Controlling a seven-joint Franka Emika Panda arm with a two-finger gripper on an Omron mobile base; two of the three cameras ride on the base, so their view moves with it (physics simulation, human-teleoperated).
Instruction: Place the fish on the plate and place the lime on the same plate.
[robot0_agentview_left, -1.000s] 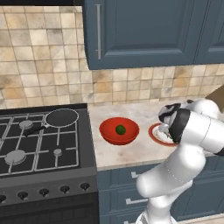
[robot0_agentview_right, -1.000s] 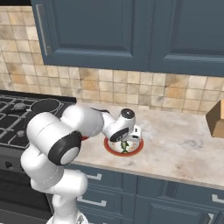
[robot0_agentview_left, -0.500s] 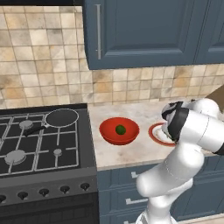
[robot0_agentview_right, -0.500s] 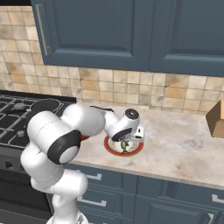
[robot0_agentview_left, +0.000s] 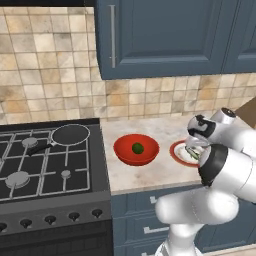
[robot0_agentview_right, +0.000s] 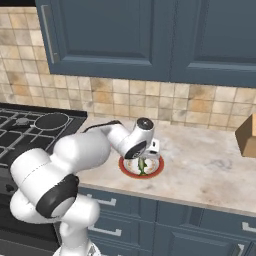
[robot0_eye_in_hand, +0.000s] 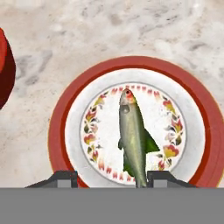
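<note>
About midway between the counter's front edge and the wall in the left base view, the lime (robot0_agentview_left: 138, 148) sits in the red bowl (robot0_agentview_left: 123, 150), just left of the plate (robot0_agentview_left: 177, 150), over which the gripper (robot0_agentview_left: 192, 148) hangs. In the right base view, the fish (robot0_agentview_right: 141, 165) lies on the plate (robot0_agentview_right: 157, 167) under the hand. In the hand view, the fish (robot0_eye_in_hand: 134, 135) rests across the plate's (robot0_eye_in_hand: 65, 116) centre with the finger tips (robot0_eye_in_hand: 63, 177) spread to either side, so the arm should probably lift straight up, clear of the fish, before swinging to the bowl.
</note>
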